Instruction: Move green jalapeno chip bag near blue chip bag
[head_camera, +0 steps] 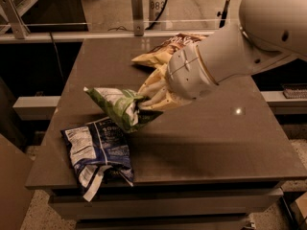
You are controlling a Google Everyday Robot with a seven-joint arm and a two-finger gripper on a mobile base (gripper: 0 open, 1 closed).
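Observation:
My gripper (149, 99) is opening to release the green jalapeno chip bag (117, 107), a glossy green and white bag held by its right end just above the table. The bag hangs left of my wrist, its lower edge over the top right corner of the blue chip bag (98, 152). The blue bag is dark blue with a white label panel and torn white edges. It lies flat at the table's front left corner.
A yellow and brown chip bag (165, 49) lies at the back of the dark table (230, 143), partly hidden behind my arm (230, 56). A metal rail and posts (137, 13) run behind the table. The table's front edge is close to the blue bag.

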